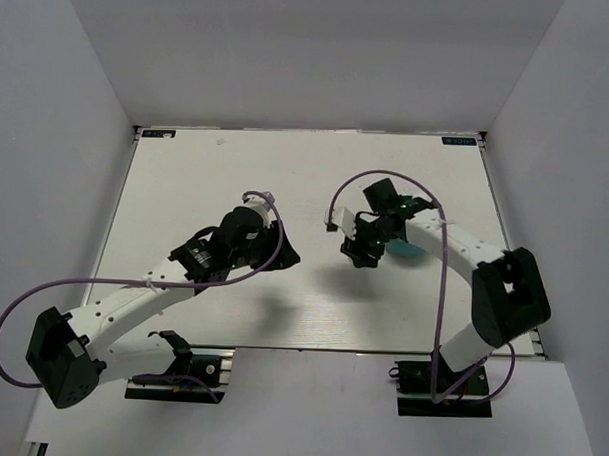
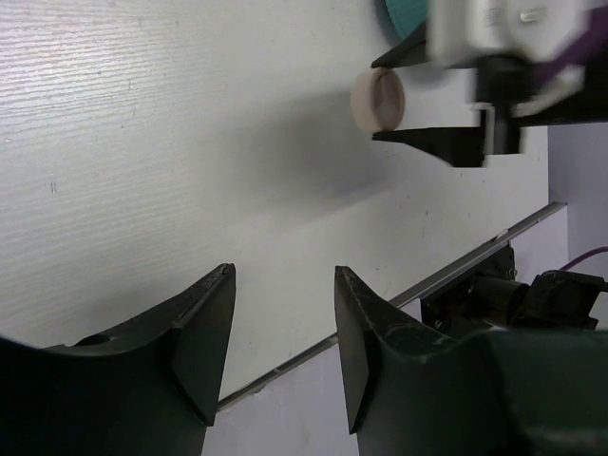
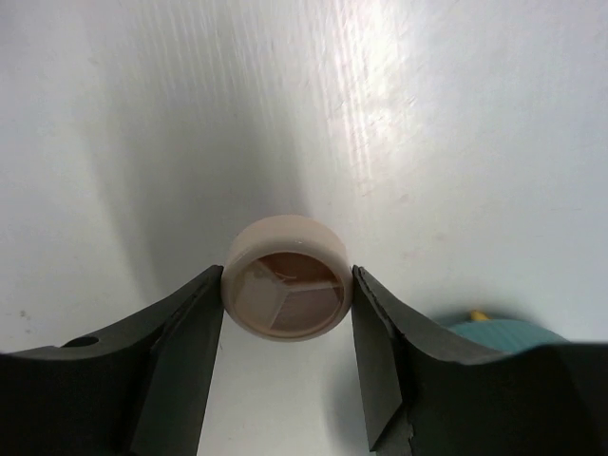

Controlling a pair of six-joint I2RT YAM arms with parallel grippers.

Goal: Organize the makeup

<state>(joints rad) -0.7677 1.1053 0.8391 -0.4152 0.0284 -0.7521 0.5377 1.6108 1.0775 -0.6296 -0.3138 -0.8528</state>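
Note:
My right gripper (image 3: pixel 287 274) is shut on the round beige compact (image 3: pixel 287 290), gripped by its rim with its window facing the camera. In the left wrist view the compact (image 2: pixel 378 97) hangs between the right fingers (image 2: pixel 432 142), its shadow on the table. In the top view the right gripper (image 1: pixel 362 252) is just left of the teal cup (image 1: pixel 409 248). My left gripper (image 1: pixel 284 253) is open and empty near the table's middle, and its jaws (image 2: pixel 284 271) stand apart. The bottle, pencil, tube and palette are out of view.
The teal cup's rim (image 3: pixel 503 332) shows just right of the right fingers, with a small yellow tip (image 3: pixel 478 314) at its edge. The table's near edge (image 2: pixel 456 266) and an arm base (image 2: pixel 513 294) lie close below the left gripper.

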